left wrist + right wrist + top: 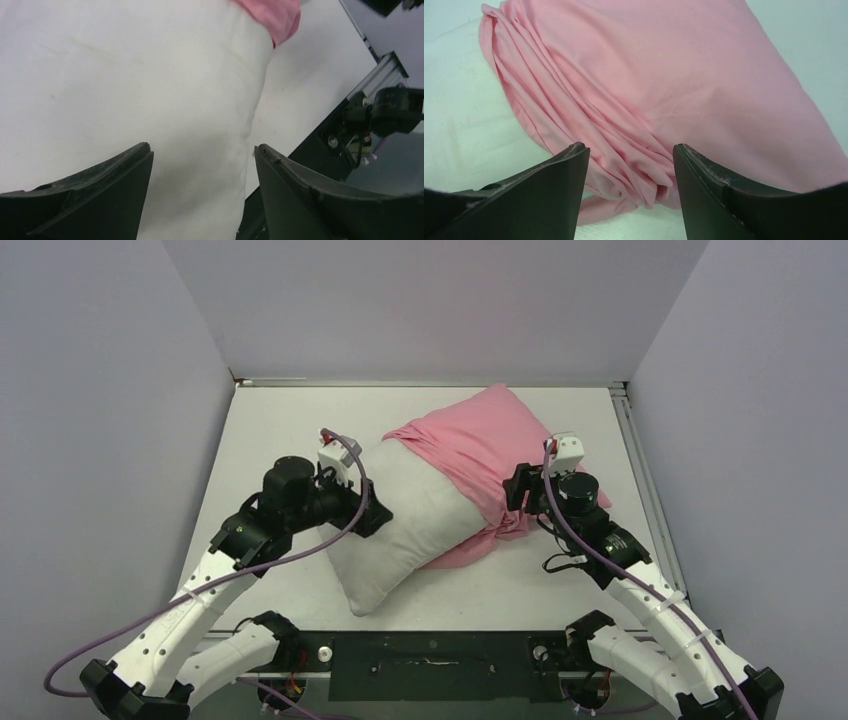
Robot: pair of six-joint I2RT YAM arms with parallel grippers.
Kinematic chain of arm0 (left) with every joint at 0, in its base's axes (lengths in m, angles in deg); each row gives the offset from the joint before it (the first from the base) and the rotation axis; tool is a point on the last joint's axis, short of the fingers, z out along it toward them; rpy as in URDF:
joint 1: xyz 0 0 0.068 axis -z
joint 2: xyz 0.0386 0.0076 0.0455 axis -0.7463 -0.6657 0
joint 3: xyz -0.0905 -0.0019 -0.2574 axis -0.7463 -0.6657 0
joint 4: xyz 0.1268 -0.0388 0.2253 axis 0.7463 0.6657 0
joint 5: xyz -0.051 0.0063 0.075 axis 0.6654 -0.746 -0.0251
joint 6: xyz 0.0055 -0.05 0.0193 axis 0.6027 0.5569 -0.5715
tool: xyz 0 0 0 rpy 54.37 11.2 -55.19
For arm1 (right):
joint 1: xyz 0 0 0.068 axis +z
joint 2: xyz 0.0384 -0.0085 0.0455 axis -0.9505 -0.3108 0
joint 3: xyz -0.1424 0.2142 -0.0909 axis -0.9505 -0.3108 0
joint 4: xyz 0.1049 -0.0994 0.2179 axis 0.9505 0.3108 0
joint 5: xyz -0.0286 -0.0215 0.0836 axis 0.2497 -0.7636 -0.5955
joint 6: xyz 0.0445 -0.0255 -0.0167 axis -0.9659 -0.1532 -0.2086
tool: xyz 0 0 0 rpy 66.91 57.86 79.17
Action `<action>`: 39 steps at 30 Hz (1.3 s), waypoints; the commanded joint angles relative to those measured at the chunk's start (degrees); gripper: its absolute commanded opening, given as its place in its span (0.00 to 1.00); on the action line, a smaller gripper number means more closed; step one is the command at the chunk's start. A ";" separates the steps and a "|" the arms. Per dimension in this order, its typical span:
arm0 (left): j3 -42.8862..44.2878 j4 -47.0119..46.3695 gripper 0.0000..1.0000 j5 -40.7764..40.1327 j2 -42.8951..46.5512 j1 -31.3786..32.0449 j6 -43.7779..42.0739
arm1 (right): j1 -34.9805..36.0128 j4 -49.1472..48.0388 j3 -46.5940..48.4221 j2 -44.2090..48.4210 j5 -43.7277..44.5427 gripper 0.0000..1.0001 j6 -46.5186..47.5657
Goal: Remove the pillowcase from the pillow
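The pillow (pixel 400 535) lies slantwise on the table (pixel 270 425), its far right half inside the pillowcase (pixel 480 440). The left gripper (pixel 377 517) is at the pillow's left, the right gripper (pixel 512 492) at the pillowcase's right.

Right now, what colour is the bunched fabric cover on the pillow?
Plain pink; the smooth pink fabric pillowcase shows best in the right wrist view.
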 commanded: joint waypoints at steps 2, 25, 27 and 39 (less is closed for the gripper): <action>10.73 -3.14 0.80 -5.07 -4.79 -4.42 -1.61 | -0.46 -0.28 2.24 0.80 1.17 0.69 1.82; 16.04 -22.17 0.56 15.59 -40.86 -15.23 8.54 | -0.19 -4.89 4.26 -4.33 -5.63 0.92 3.17; 14.18 -24.01 0.35 16.70 -40.61 -14.60 9.57 | -0.19 -5.17 5.60 -5.85 -6.76 0.90 3.61; 9.68 -16.09 0.00 8.45 -28.72 -8.78 0.52 | 2.12 -4.15 20.63 -20.67 -9.97 0.90 7.16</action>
